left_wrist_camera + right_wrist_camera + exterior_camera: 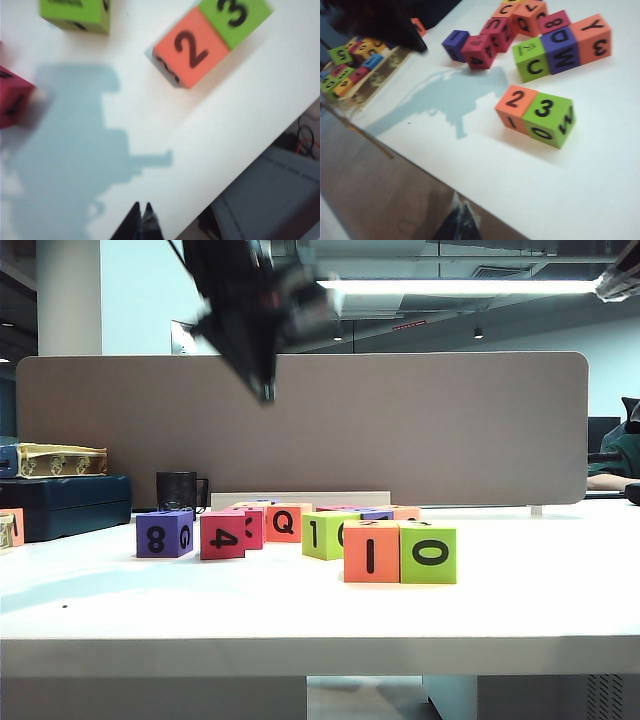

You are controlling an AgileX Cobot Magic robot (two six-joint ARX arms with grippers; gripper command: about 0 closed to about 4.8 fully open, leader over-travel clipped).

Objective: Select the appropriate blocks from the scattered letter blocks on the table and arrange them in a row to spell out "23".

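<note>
Two appropriate blocks stand touching in a row near the table's [540,590] front edge. The orange one [371,552] [192,47] [516,102] shows "2" on top and the lime-green one [428,552] [235,15] [547,112] shows "3" on top. My left gripper [267,390] [142,207] hangs high above the table, left of the pair, shut and holding nothing. My right gripper [461,205] is shut and empty, out past the table's front edge, short of the pair.
Scattered letter blocks sit behind: purple "8" [165,534], red "4" [222,536], orange "Q" [283,523], lime-green "1" [322,536]. A black mug [178,490] and a dark blue case [65,505] stand far left. A beige partition [400,430] closes the back.
</note>
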